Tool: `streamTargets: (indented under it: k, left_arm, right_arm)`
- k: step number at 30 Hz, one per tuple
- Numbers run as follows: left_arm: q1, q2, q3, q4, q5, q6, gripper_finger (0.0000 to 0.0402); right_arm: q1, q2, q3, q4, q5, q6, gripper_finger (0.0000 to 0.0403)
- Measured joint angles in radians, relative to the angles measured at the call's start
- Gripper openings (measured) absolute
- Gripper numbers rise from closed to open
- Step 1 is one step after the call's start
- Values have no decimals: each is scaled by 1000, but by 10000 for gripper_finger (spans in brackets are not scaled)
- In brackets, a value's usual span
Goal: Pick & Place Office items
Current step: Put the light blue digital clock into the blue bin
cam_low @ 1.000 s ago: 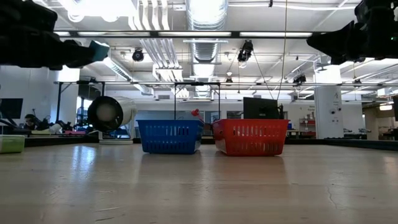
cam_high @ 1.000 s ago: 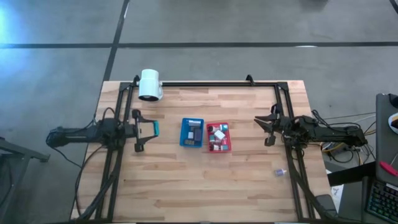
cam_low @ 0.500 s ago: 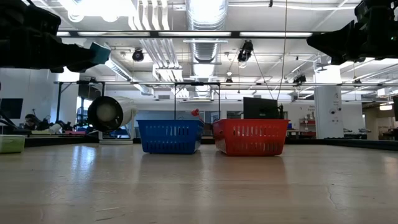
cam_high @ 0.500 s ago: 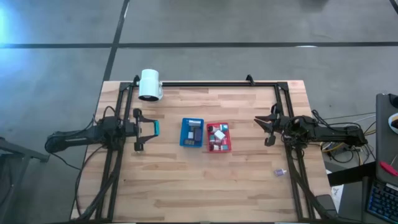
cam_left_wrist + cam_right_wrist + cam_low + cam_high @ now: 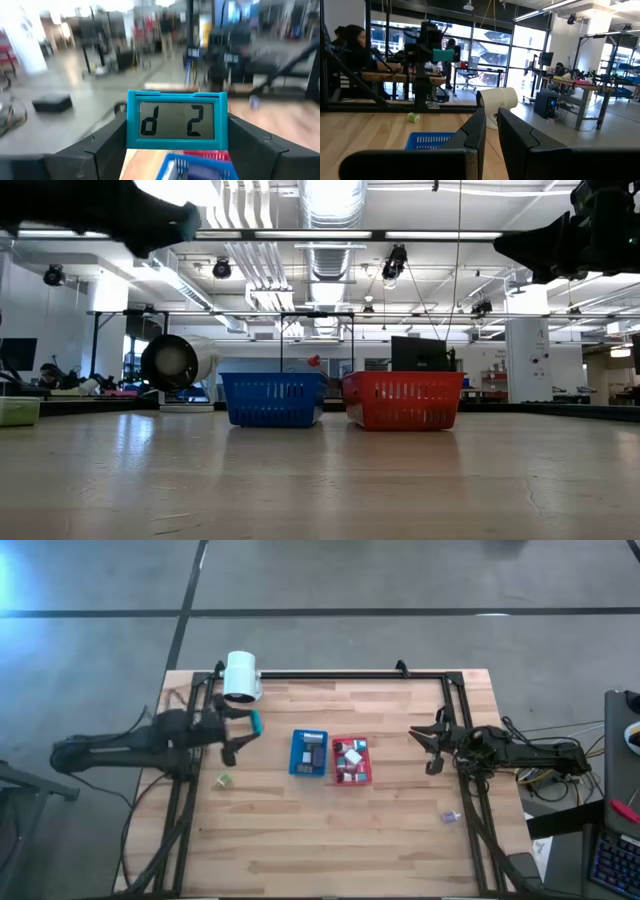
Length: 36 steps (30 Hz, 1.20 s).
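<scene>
My left gripper [image 5: 246, 730] is in the air over the table's left part, near the white lamp head [image 5: 241, 676], shut on a small teal block with a grey display [image 5: 177, 121]. The low view shows it high up [image 5: 187, 220]. A small green block [image 5: 224, 779] lies on the table below this arm. Several small items fill the red tray [image 5: 351, 761], and some lie in the blue tray [image 5: 309, 753]. One tiny item [image 5: 450, 817] lies near the right edge. My right gripper [image 5: 432, 750] waits shut, raised over the right side [image 5: 491, 131]. My left gripper pinches the teal block by its two short ends [image 5: 131, 125], one finger [image 5: 102, 150] on either side. The fingers come roughly level from the table's left, slanting toward the far edge. The block is lifted clear, its display facing the wrist camera.
The blue and red trays stand side by side at the table's middle. The lamp head sits at the far left corner on a black frame [image 5: 330, 674] that runs along the far edge and down both sides. Bare wood lies on the near half.
My left gripper has swung toward the far edge and risen, carrying the teal block closer to the lamp head; it has stayed shut on it. The green block now shows on the table where the gripper stood before. The right arm has kept still.
</scene>
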Motion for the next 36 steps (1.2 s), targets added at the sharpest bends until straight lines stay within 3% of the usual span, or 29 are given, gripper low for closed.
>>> streamTargets:
  k: [9,17,25,36]
  left_arm:
    - [1,650,416,-283,8,101,283]
    - [11,1102,603,-335,115,154,283]
    - [34,1319,705,-441,271,159,283]
    - [37,1378,716,-454,283,140,283]
  right_arm:
    - [1,0,0,0,0,-1,43]
    - [1,0,0,-10,0,-3,43]
    - [1,0,0,-10,0,-1,43]
    - [1,0,0,-10,0,2,43]
